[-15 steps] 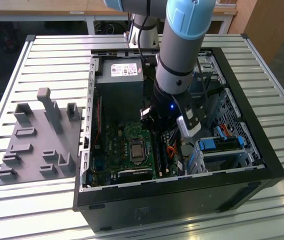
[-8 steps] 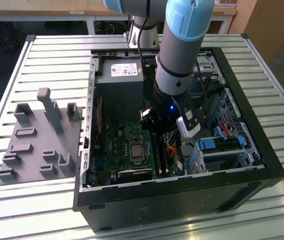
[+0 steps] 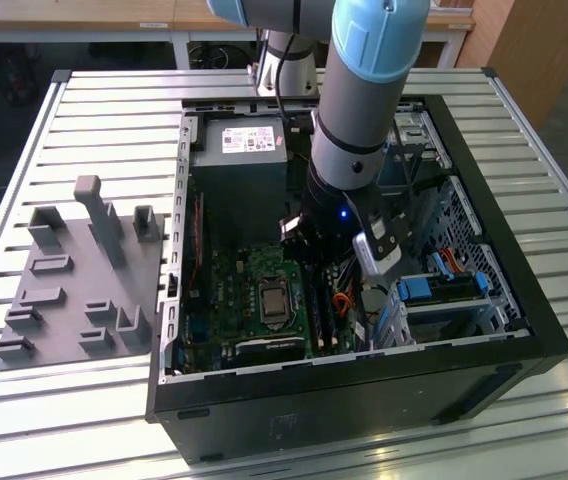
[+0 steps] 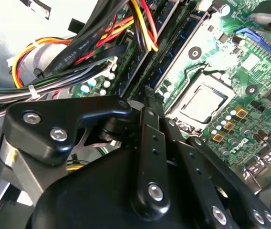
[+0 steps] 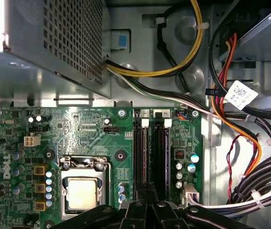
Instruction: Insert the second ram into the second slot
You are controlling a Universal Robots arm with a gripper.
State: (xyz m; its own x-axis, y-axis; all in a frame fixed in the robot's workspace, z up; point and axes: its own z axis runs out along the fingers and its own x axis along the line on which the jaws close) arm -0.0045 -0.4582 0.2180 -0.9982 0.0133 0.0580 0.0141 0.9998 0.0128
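Observation:
My gripper [image 5: 145, 196] [image 4: 148, 93] reaches down into the open computer case [image 3: 524, 300], low over the green motherboard [image 5: 78, 129]. Its black fingers stand together, shut, with nothing visible between them. Two long dark memory slots [image 5: 142, 157] [image 5: 161, 157] run side by side next to the processor socket [image 5: 82, 192]. The fingertips line up with the slot nearer the socket. The slots [image 3: 326, 314] also show in the exterior view, below the arm's wrist [image 3: 336, 225]. The second ram is hidden; I cannot tell whether a stick sits in either slot.
The grey power supply [image 3: 239, 160] sits in the case's far left corner. Thick cable bundles [image 5: 250, 143] hang beside the slots. A drive cage with blue latches [image 3: 444, 285] sits at the exterior view's right. A grey holder fixture [image 3: 74, 280] lies on the slatted table outside the case.

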